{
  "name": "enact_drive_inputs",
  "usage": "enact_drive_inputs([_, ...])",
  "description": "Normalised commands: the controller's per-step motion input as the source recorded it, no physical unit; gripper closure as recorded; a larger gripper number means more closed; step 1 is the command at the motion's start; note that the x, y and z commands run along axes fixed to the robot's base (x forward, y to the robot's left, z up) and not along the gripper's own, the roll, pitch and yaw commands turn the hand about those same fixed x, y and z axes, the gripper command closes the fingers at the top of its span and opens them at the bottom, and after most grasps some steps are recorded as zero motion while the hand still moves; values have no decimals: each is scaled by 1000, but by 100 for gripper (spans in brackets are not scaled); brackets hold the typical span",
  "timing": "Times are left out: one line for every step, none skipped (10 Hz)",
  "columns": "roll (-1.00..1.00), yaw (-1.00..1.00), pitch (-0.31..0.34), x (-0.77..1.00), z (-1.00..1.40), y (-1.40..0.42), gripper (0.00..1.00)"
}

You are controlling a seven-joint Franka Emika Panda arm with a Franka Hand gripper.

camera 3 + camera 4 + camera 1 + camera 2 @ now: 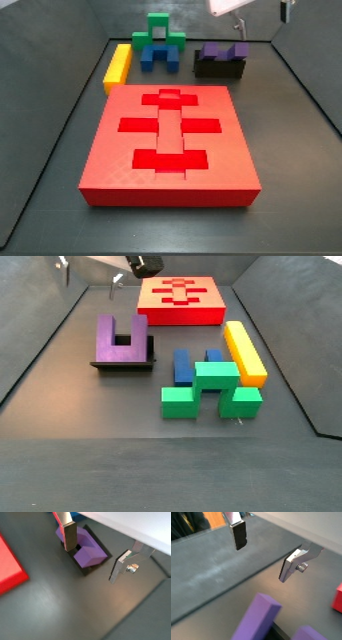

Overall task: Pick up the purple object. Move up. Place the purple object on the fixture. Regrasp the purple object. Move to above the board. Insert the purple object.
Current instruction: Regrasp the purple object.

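The purple object (85,553) is a chunky U-shaped block resting in the dark fixture (85,570), prongs up. Both side views show it on the fixture (221,70) beside the far end of the red board (171,135); see the purple object (120,338) and the board (182,298). My gripper (92,563) is open and empty, hanging well above the purple object and apart from it. Its fingers (238,539) are spread wide. It sits high at the frame edge in a side view (263,17). The prong tops (258,619) show below the gripper.
A yellow bar (118,66), a blue arch block (163,57) and a green block (159,30) lie in a group beyond the board. They also show in a side view: yellow (243,351), blue (195,362), green (207,391). Grey walls ring the floor.
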Motion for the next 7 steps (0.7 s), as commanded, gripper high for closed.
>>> enact_drive_inputs([1000, 0, 57, 523, 46, -240, 0])
enact_drive_inputs([1000, 0, 523, 354, 114, -200, 0])
enact_drive_inputs([1000, 0, 729, 360, 114, -154, 0])
enact_drive_inputs([1000, 0, 763, 360, 117, -154, 0])
enact_drive_inputs([1000, 0, 754, 371, 111, -151, 0])
enact_drive_inputs([1000, 0, 734, 383, 114, -131, 0])
enact_drive_inputs([1000, 0, 720, 386, 114, -126, 0])
